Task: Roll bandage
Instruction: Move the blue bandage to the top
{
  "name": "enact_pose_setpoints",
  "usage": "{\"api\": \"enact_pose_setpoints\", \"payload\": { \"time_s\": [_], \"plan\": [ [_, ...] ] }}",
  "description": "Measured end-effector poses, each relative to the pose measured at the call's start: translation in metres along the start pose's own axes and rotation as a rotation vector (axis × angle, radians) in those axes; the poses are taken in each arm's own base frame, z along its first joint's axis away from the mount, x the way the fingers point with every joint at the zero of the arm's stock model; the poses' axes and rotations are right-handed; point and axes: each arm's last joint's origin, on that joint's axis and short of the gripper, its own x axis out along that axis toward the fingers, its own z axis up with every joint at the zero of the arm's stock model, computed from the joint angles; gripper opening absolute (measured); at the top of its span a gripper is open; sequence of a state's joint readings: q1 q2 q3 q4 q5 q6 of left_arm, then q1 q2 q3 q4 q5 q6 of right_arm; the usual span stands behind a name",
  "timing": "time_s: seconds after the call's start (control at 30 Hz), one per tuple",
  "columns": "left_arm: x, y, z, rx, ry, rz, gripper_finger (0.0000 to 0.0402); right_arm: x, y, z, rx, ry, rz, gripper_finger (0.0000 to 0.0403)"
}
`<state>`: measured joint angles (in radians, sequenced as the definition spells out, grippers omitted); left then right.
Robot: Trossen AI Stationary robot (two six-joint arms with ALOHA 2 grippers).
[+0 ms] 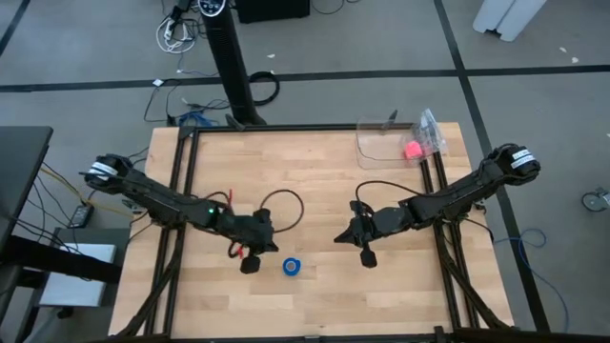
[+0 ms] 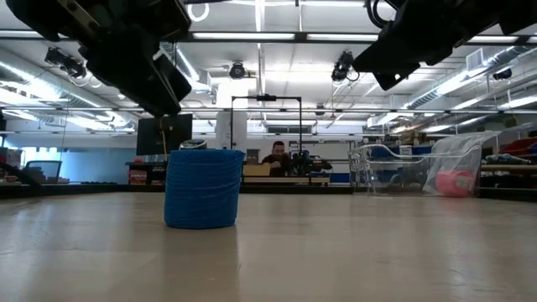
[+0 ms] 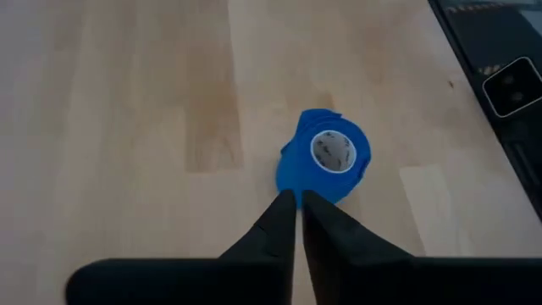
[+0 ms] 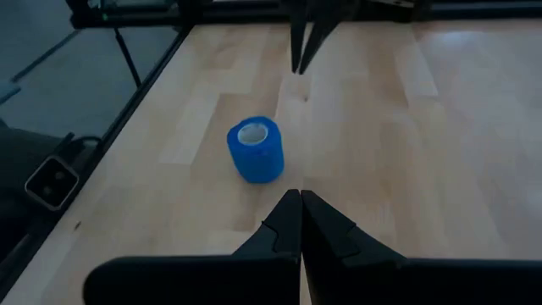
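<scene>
The bright blue bandage (image 1: 292, 267) is a small hollow-centred coil. It stands on one end on the wooden table near the near edge, and also shows in the low view (image 2: 202, 188). My left gripper (image 3: 298, 196) is slightly open and empty. It hovers above the table just left of the coil (image 3: 326, 161), fingers pointing toward it; the high view shows it too (image 1: 276, 246). My right gripper (image 4: 299, 196) is shut and empty. It hangs over the table to the right of the coil (image 4: 255, 150), and the high view shows it too (image 1: 341, 235).
A clear plastic container (image 1: 391, 143) with a small pink ball (image 1: 413, 150) stands at the table's far right corner. A black cable loop (image 1: 282, 205) lies behind my left gripper. A person (image 2: 278, 155) sits far off in the room.
</scene>
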<state>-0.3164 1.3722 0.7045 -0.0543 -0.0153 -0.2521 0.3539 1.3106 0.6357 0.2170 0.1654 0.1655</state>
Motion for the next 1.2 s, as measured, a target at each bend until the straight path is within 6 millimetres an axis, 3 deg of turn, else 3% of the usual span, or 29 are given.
{"api": "enact_pose_setpoints", "payload": {
  "time_s": [0.27, 0.57, 1.2],
  "plan": [
    [0.018, -0.010, 0.012, -0.062, 0.107, -0.048, 0.0076, 0.000, 0.002, -0.002, 0.030, 0.013, 0.004, 0.0001],
    [0.021, -0.014, 0.021, -0.066, 0.142, -0.040, 0.0118, -0.001, 0.006, -0.003, 0.043, 0.022, 0.016, 0.0001],
    [0.019, -0.014, 0.014, -0.160, 0.222, -0.025, 0.0125, -0.001, 0.007, -0.007, 0.082, 0.058, 0.013, 0.0001]
  ]
}}
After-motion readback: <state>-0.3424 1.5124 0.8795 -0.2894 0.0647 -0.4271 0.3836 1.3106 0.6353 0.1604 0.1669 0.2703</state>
